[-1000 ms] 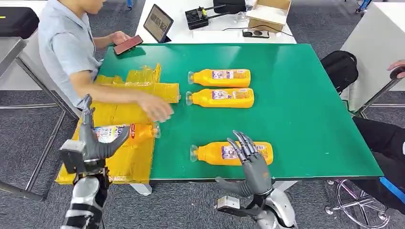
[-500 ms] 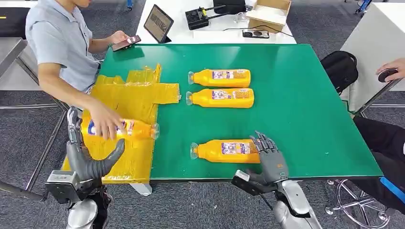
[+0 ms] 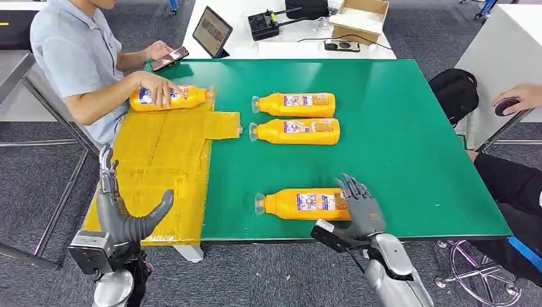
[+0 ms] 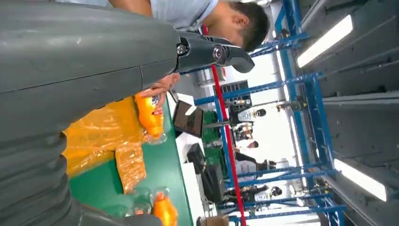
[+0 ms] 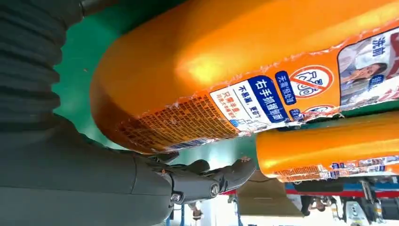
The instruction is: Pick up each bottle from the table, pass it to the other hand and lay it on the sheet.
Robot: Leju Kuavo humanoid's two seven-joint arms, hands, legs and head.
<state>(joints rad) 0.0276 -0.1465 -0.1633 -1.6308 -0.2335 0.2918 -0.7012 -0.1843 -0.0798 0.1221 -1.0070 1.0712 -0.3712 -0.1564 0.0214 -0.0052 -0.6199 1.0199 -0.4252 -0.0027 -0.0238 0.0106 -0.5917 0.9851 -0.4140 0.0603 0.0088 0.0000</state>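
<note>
right hand (image 3: pixel 362 210) fingers spread against nearest bottle (image 3: pixel 300 203), left hand (image 3: pixel 124 211) released, empty, beside sheet (image 3: pixel 167 160)

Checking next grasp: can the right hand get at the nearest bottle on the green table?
Probably yes. The right hand is already at the base end of the nearest bottle, fingers apart, with nothing between them.

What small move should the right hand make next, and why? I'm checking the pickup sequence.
Probably close the right hand around the base of the nearest bottle. Its fingers already lie against that end, spread, and the bottle still lies flat on the green table. The left hand waits open beside the sheet.
</note>
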